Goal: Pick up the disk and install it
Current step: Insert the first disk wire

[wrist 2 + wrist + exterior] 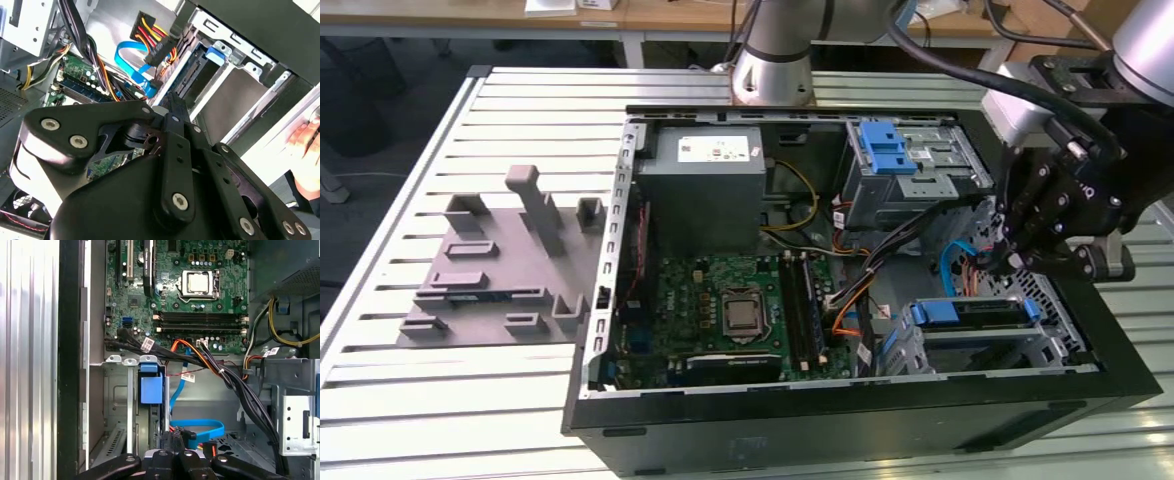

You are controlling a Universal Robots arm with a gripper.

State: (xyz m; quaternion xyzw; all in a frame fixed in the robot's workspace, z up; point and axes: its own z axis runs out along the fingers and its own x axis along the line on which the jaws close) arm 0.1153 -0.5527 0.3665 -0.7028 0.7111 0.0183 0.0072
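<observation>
The disk (pixel 970 313) stands on edge in the lower drive bay at the front corner of the open computer case (pixel 854 420). Its blue plastic frame (pixel 151 387) faces up in the first wrist view and shows again in the second wrist view (pixel 214 52). My gripper (pixel 1007 268) hangs just above that bay, on the exterior view's right. Its black fingers (pixel 175 107) are shut together with nothing between them. The fingertips sit close to the loose blue data cable (pixel 197 427) and the power plug (pixel 155 37), a little off the disk.
Inside the case are the motherboard (pixel 734 310), a grey metal box with a white sticker (pixel 707 185), and an upper cage with a blue latch (pixel 897 150). Black cable bundles (pixel 240 385) run between them. A grey fixture (pixel 507 260) lies on the slatted table. A person's hand (pixel 306 142) rests beside the case.
</observation>
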